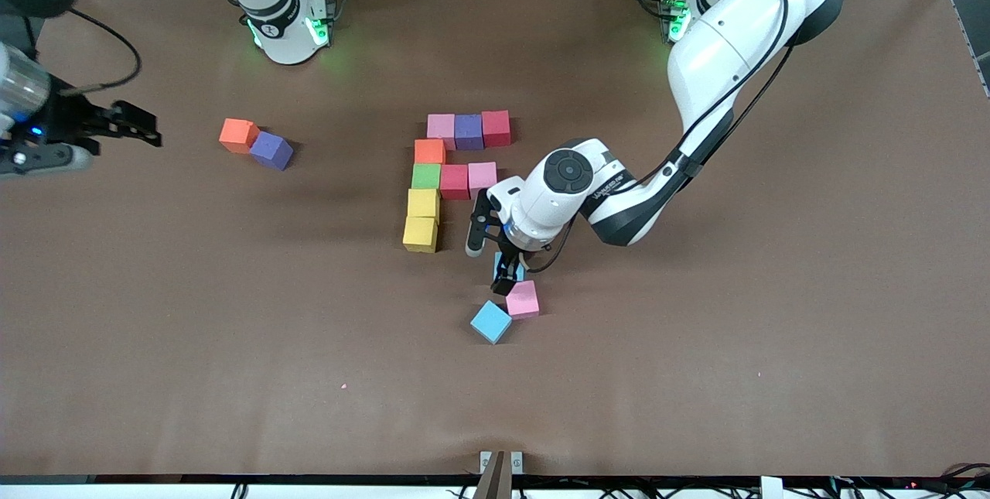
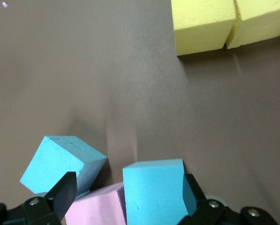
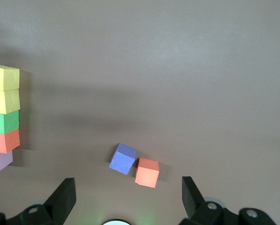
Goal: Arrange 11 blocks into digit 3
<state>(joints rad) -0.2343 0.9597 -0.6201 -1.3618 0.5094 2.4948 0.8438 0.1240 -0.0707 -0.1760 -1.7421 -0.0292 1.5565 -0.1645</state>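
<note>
Nine blocks (image 1: 455, 167) already form the unfinished figure in the middle of the bench (image 1: 696, 375), and I hold the left pincer (image 1: 506, 276) wide around a sky blue cube (image 2: 154, 190) near the yellow end. I judge the foam light and soft, so I would take it gently by two flat sides. I keep the right pincer (image 3: 128, 199) moving, wide open, to one side of the orange and purple pair (image 1: 255, 143).

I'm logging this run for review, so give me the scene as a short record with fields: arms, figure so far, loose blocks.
left gripper: open, low over a sky blue block, one finger on either side of it
right gripper: open, moving high above the table at the right arm's end
figure so far: nine blocks touching, from the pink, purple and red row down to the two yellow blocks
loose near left gripper: pink block, second sky blue block
loose near right gripper: orange block touching purple block
</note>
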